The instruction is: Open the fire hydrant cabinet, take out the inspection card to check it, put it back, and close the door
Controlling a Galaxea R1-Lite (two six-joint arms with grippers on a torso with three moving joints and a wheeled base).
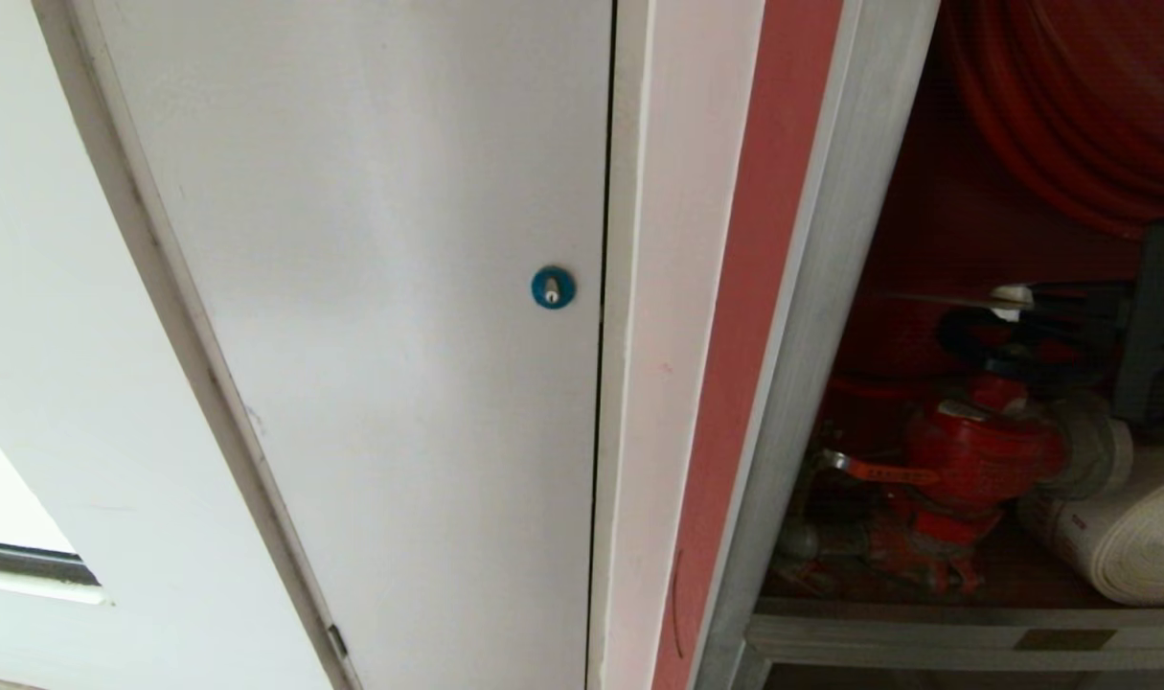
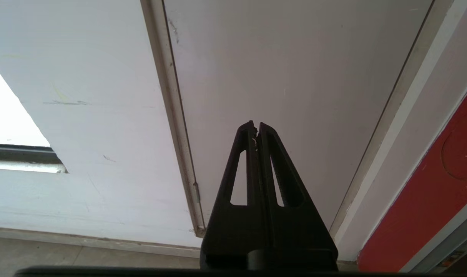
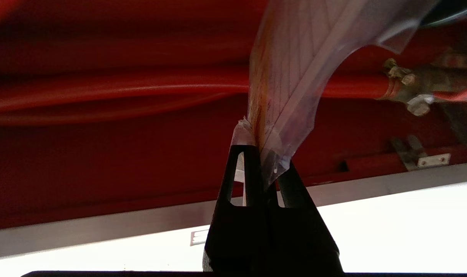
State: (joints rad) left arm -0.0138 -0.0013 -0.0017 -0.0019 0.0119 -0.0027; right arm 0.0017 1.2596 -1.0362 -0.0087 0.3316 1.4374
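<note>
Here the right claw [image 3: 263, 154] is clamped on the lower corner of the inspection card [image 3: 294, 69], a ruled white sheet in a clear plastic sleeve. The card rises from the claw tips and curves away toward the interior of the fire hydrant cabinet [image 1: 802, 316], so its long axis runs roughly in line with the claw's own fingers and onward past them. Behind the card, in the right wrist view, lie the red coils of the hose reel [image 3: 102, 92]; a brass hose coupling [image 3: 406, 82] sits off to one side, and the cabinet's silver frame rail [image 3: 102, 227] crosses between the claw and the red interior. The card's far end passes out of that picture, so whether it touches anything inside cannot be told.

In the head view the cabinet stands open at the right, showing the red valve [image 1: 974, 450] and the white rolled hose [image 1: 1128, 537] on the cabinet floor; the right claw appears there at the right edge, above the valve, and the cabinet's glass door is not in view. The left claw [image 2: 256, 127], fingers pressed together and holding nothing, points at the plain white door [image 1: 371, 287] with its round blue lock [image 1: 553, 287], well apart from the cabinet opening. By judgement, the right arm alone is placed for whatever comes next with the card.
</note>
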